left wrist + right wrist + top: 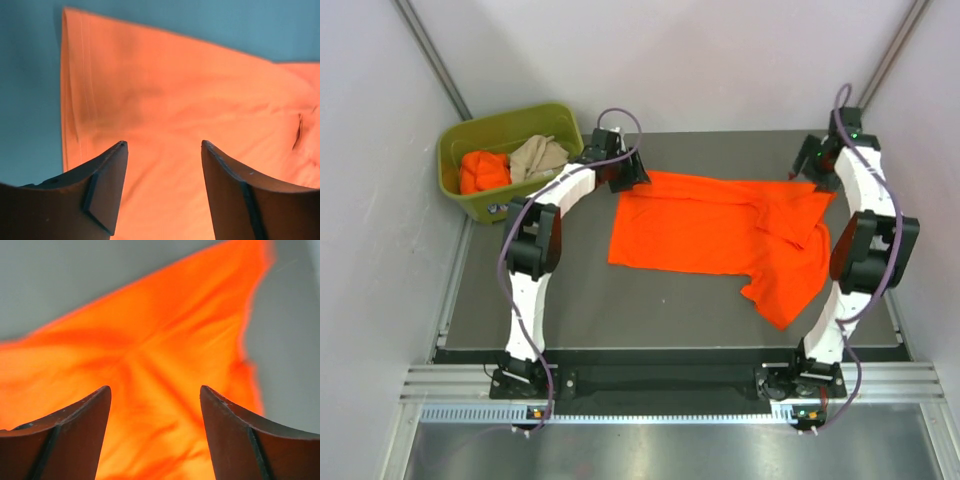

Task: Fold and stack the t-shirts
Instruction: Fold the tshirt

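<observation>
We see the table (570, 310) carrying one orange t-shirt (720, 225), spread across its far half so it can be flattened before any fold. Its long axis runs side to side, from the left arm's corner toward the right arm's. The straight stitched edge at the left end looks like the hem. That would put the shoulders at the right end, though that end is bunched and doubled over and we cannot be sure. One flap there trails toward the near right edge, so we judge that side needs smoothing first. Beyond the far left corner stands the green bin (510, 117). It holds a second orange t-shirt (483, 172) and a beige t-shirt (538, 155), both crumpled and waiting their turn. The left claw (164, 145) hangs over the hem's far corner, and the right claw (154, 390) hangs over the cloth's far right corner. Both are spread wide with nothing between their fingers, one at each end, as a two-handed stretch would need.
</observation>
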Controlling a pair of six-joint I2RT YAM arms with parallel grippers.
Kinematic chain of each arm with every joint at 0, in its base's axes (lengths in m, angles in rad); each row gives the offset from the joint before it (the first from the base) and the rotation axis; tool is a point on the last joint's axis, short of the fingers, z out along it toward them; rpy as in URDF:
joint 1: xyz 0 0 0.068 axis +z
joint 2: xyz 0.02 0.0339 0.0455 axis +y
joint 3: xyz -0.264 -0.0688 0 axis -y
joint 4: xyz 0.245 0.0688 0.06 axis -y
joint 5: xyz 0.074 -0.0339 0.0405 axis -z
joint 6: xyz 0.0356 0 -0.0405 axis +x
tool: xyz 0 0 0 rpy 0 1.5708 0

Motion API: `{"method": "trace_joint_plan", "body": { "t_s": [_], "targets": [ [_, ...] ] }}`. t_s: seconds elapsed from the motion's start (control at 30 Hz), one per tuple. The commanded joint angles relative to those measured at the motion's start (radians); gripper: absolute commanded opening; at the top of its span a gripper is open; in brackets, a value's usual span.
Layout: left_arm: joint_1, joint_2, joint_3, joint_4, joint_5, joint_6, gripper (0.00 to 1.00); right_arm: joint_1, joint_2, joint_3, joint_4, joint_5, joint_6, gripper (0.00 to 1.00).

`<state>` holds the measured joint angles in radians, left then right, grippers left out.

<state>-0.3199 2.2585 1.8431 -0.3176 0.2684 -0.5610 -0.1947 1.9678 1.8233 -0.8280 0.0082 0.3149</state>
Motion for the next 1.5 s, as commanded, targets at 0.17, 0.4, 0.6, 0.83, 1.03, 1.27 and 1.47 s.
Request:
{"method": "trace_joint_plan", "body": {
  "t_s": [0.17,0.4,0.6,0.83,1.03,1.27,1.47],
  "targets": [
    [-0.045,-0.324,-0.192,-0.236,-0.047,0.07,0.66,0.115,-0.334,-0.428,-0.08,-0.198,0.081,0.63],
    [-0.068,-0.579,-0.585,-0.27,-0.11,0.075,0.65,0.118,-0.566,-0.688,-0.08,-0.188,0.101,0.63],
    [-0.068,-0.567,-0.671,-0.271,-0.092,0.021,0.63,0.068,-0.681,-0.795,-0.109,-0.154,0.165,0.63],
    [-0.068,-0.534,-0.677,-0.271,-0.158,-0.034,0.63,-0.161,-0.895,-1.028,-0.088,-0.151,0.319,0.72],
    [-0.068,-0.57,-0.714,-0.279,-0.161,-0.053,0.64,-0.181,-0.876,-1.143,-0.114,-0.188,0.354,0.66],
    [-0.065,-0.634,-0.745,-0.262,-0.189,-0.037,0.64,-0.169,-0.853,-1.167,-0.174,-0.045,0.34,0.52],
    [-0.051,-0.636,-0.754,-0.249,-0.156,-0.027,0.62,-0.189,-0.753,-1.073,-0.071,0.042,0.299,0.59]
  ]
}}
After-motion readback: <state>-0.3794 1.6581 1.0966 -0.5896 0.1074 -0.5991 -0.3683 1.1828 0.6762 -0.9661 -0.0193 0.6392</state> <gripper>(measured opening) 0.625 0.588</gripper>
